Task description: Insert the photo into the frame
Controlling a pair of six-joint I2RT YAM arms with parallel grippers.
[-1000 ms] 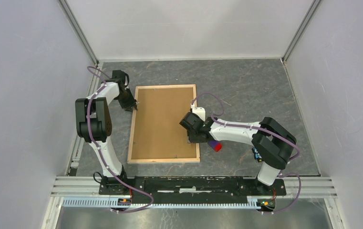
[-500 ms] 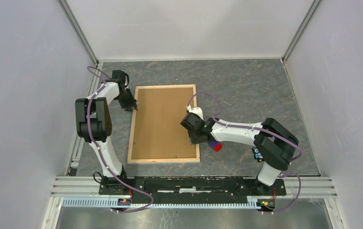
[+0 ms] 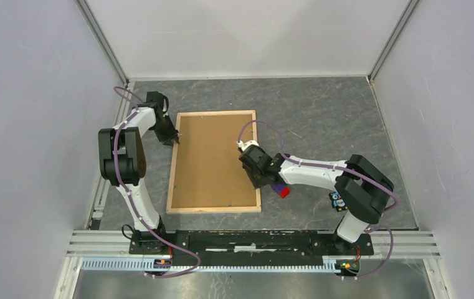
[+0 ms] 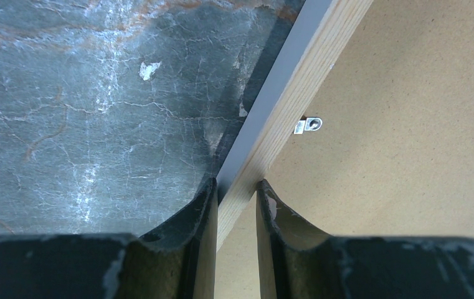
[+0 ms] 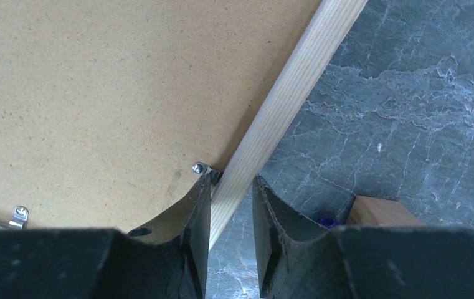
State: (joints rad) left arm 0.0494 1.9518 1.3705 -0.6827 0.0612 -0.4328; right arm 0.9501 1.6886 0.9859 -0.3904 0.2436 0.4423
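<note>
The frame [image 3: 214, 210] lies face down on the dark mat, and a plain brown backing board [image 3: 212, 162] fills it. The photo is hidden. My left gripper [image 3: 173, 138] is at the frame's left side near the far corner. In the left wrist view it [image 4: 236, 190] is shut on the light wooden slat [image 4: 296, 81], one finger on each side. My right gripper [image 3: 257, 182] is at the right slat, toward the near end. In the right wrist view it [image 5: 231, 184] straddles that slat [image 5: 290, 93], with the fingers close against it.
Small metal tabs [image 4: 309, 125] [image 5: 200, 168] sit along the board's edge. A small wooden block [image 5: 380, 212] with purple and red parts [image 3: 280, 190] lies on the mat just right of the frame, beside my right gripper. Grey walls enclose the mat.
My right gripper's jaws have closed in on the right slat while the wrist shifted slightly left. The left arm and the frame have not moved.
</note>
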